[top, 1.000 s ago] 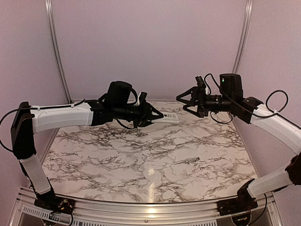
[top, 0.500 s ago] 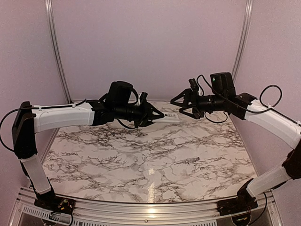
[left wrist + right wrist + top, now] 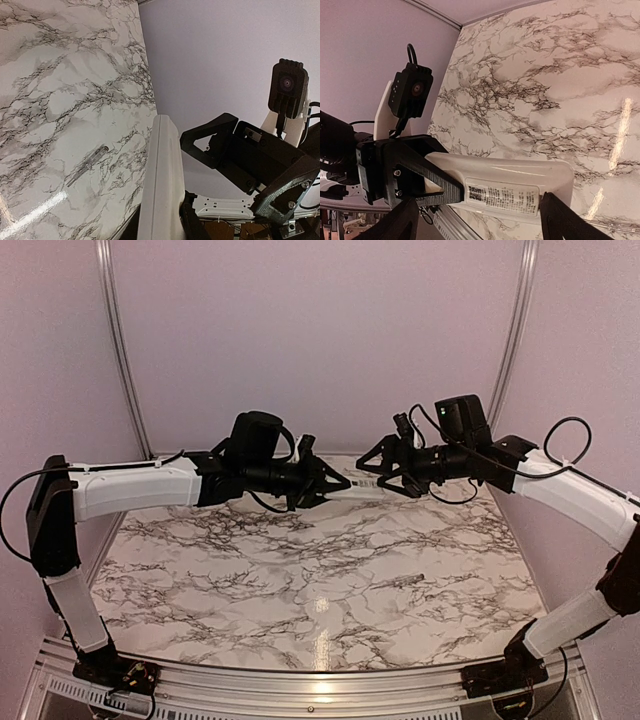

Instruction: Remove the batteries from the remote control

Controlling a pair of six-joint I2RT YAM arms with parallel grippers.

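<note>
Left hand [image 3: 335, 483] clamps remote control [image 3: 363, 483]; right hand [image 3: 372, 475] apart around its end; label [image 3: 502, 194] visible right wrist and top external.

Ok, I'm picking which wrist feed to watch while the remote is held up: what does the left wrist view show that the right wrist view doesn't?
Left wrist only: the remote control seen lengthwise along a narrow side, with the right gripper open near its far end. Right wrist only: the remote's broad face with its printed label, and the left gripper clamped on it. Both: the remote held above the marble table.
</note>
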